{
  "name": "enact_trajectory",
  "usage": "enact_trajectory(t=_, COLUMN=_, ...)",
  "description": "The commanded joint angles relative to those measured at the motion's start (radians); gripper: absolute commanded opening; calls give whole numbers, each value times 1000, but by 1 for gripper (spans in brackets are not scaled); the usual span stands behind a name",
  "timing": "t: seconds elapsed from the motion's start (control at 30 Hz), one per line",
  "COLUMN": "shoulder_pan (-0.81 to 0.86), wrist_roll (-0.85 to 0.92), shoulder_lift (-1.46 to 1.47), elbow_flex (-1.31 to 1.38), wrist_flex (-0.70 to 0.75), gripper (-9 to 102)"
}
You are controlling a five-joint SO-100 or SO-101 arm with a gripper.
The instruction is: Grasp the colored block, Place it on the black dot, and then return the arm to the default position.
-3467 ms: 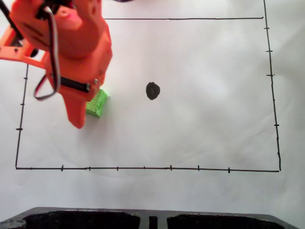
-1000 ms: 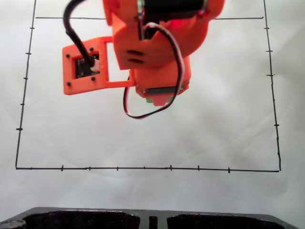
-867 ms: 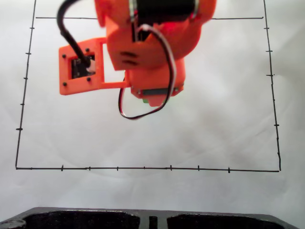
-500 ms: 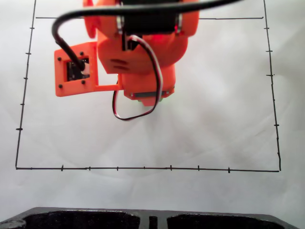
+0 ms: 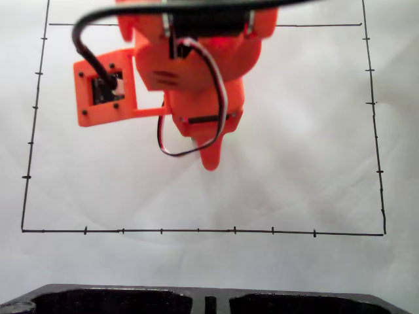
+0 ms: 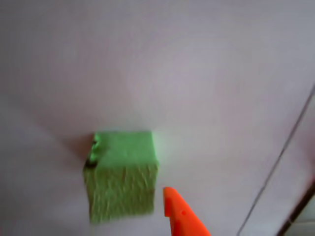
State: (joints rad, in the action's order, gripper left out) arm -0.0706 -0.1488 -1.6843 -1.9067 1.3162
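Green block (image 6: 123,174) resting on the white paper (image 6: 197,64) in the wrist view, free on all sides, a dark mark on its left edge. One orange fingertip (image 6: 179,214) just beside its lower right corner, not touching. End effector (image 5: 211,157) released, holding nothing; width of the gap not clear. In the fixed view, orange arm (image 5: 190,59) hanging over the middle of the paper, covering the block. Bare paper all around, out to the thin border line (image 5: 196,230); dark tray edge (image 5: 209,301) along the bottom.
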Motion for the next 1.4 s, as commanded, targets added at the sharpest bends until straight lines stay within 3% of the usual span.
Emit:
enact_trajectory(t=0.0, shoulder_pan=17, wrist_roll=20, shoulder_lift=-94, elbow_flex=3, wrist_flex=14, gripper=49)
enact_trajectory(t=0.2, shoulder_pan=11, wrist_roll=86, shoulder_lift=-242, elbow_flex=-17, wrist_flex=67, gripper=48)
enact_trajectory(t=0.27, shoulder_pan=11, wrist_roll=101, shoulder_lift=-285, elbow_flex=-25, wrist_flex=84, gripper=37)
enact_trajectory(t=0.47, shoulder_pan=11, wrist_roll=170, shoulder_lift=-459, elbow_flex=-95, wrist_flex=84, gripper=25)
enact_trajectory(t=0.5, shoulder_pan=11, wrist_roll=192, shoulder_lift=-491, elbow_flex=-103, wrist_flex=80, gripper=20)
enact_trajectory(t=0.57, shoulder_pan=14, wrist_roll=256, shoulder_lift=-548, elbow_flex=-117, wrist_flex=72, gripper=1)
enact_trajectory(t=0.6, shoulder_pan=25, wrist_roll=265, shoulder_lift=-577, elbow_flex=-132, wrist_flex=54, gripper=0)
enact_trajectory(t=0.83, shoulder_pan=41, wrist_roll=278, shoulder_lift=-709, elbow_flex=-210, wrist_flex=51, gripper=0)
enact_trajectory(t=1.13, shoulder_pan=35, wrist_roll=359, shoulder_lift=-1065, elbow_flex=-583, wrist_flex=-109, gripper=0)
enact_trajectory(t=1.37, shoulder_pan=20, wrist_roll=357, shoulder_lift=-1224, elbow_flex=-744, wrist_flex=-143, gripper=0)
